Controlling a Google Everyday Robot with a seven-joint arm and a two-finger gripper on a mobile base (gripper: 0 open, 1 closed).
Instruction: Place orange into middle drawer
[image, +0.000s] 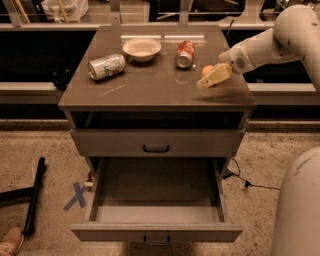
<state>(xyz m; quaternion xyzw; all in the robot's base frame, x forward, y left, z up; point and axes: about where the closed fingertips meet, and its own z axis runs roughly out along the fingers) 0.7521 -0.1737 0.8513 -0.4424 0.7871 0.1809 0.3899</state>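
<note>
The orange (205, 70) sits on the cabinet top near its right edge, just right of a red can. My gripper (214, 77) reaches in from the right on a white arm (265, 45) and sits right against the orange, covering its lower right side. The middle drawer (156, 212) is pulled out wide and is empty, with its dark handle (156, 241) at the front. The handled drawer above it (156, 143) is shut.
On the cabinet top (150, 87) stand a white bowl (142, 49), a red can (185, 53) and a silver-green can (106, 66) lying on its side. A blue X mark (76, 195) and a black bar (34, 195) are on the floor at the left.
</note>
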